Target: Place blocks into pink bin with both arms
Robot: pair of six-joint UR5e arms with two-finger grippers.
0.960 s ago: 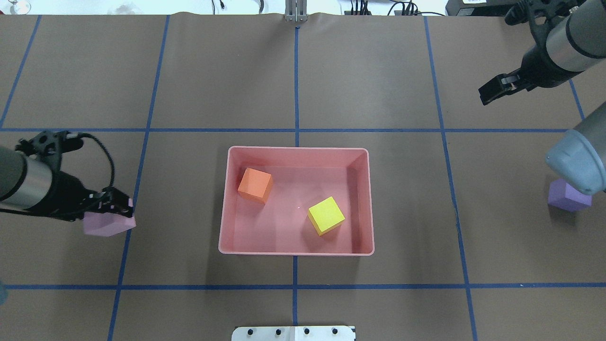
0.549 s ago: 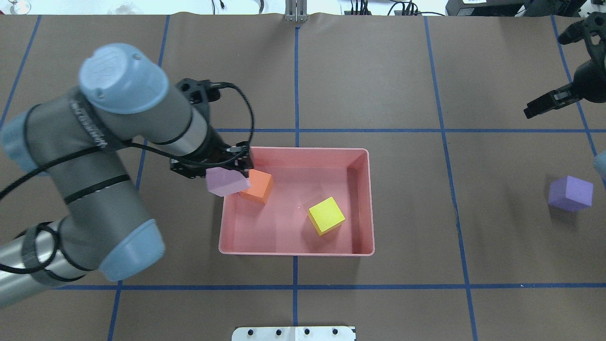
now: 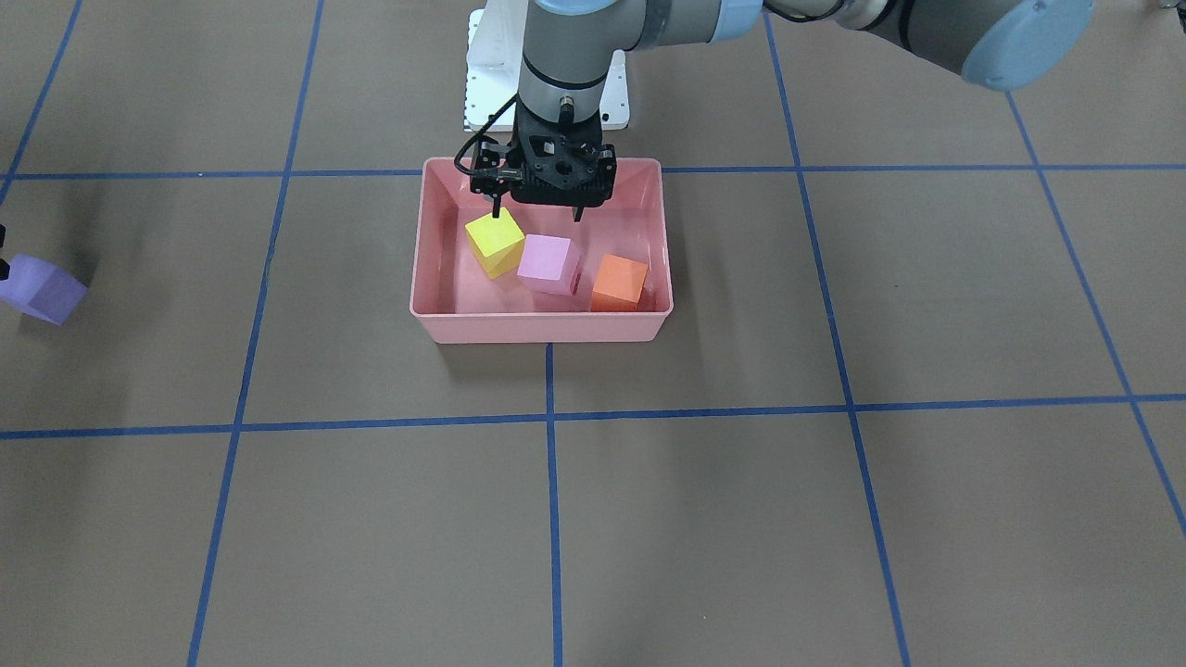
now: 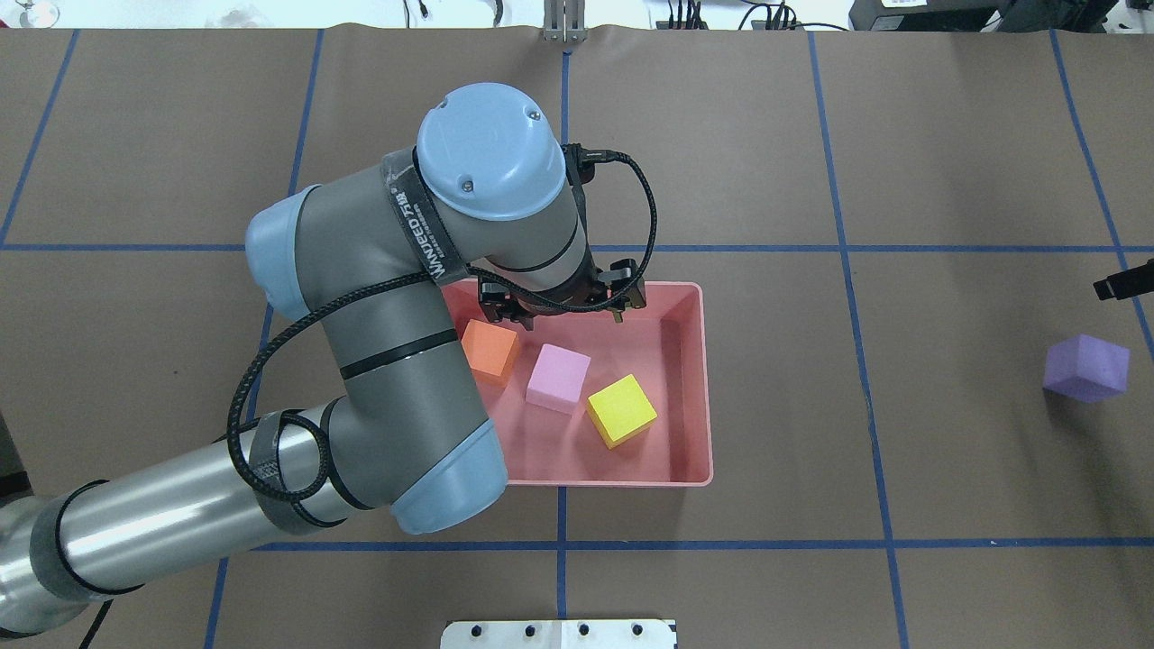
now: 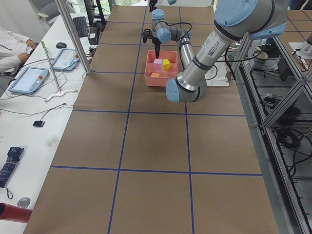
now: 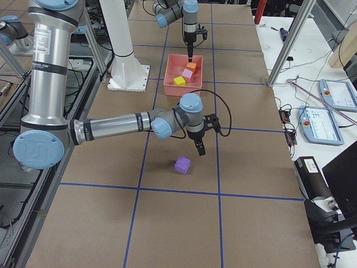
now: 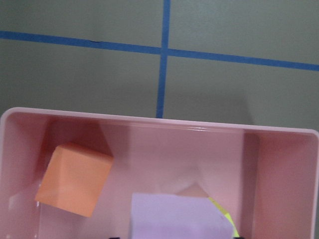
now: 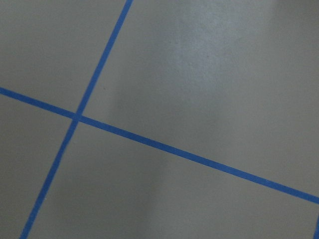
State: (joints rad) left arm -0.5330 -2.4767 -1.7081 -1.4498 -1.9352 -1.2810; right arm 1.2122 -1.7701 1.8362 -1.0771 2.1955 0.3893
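The pink bin (image 4: 700, 388) sits mid-table and holds the orange block (image 4: 489, 350), the light pink block (image 4: 557, 379) and the yellow block (image 4: 621, 411), all lying loose on its floor. My left gripper (image 3: 539, 206) hangs open just above the bin's robot-side half, holding nothing; its wrist view looks down on the orange block (image 7: 75, 178) and the light pink block (image 7: 179, 216). The purple block (image 4: 1086, 367) rests on the table far to the right. My right gripper (image 4: 1122, 287) hangs a little beyond the purple block (image 6: 182, 164); I cannot tell whether it is open or closed.
Brown paper with a blue tape grid (image 4: 563, 545) covers the table. The white pedestal base (image 4: 559, 634) stands at the robot's edge. My left arm's elbow (image 4: 379, 379) overhangs the bin's left rim. A side desk with tablets (image 5: 27, 78) and a person's sleeve (image 5: 9, 41) lies beyond the table.
My left arm carried the light pink block from the table's left side over the bin and let it go; it now lies inside. My right gripper moved toward the right edge.
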